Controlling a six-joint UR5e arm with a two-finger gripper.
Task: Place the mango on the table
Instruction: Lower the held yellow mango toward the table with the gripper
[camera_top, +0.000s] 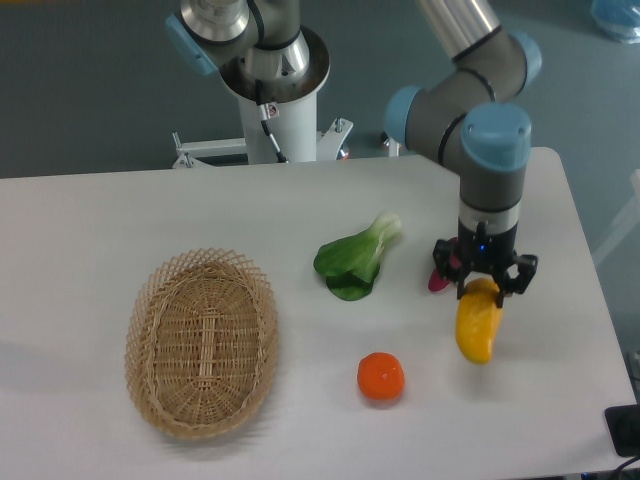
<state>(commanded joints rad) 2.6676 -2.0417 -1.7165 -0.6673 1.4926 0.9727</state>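
Observation:
The mango (478, 325) is yellow with an orange tinge and hangs upright at the right side of the white table (100, 220). My gripper (484, 284) is shut on the mango's top end, straight above it. The mango's lower end is at or just above the tabletop; I cannot tell if it touches.
A woven basket (202, 342) lies at the front left. A green leafy vegetable (357, 259) lies mid-table. A round orange fruit (381, 376) sits in front of it. A small red-purple vegetable (439, 279) lies half hidden behind the gripper. The table's right edge is near the mango.

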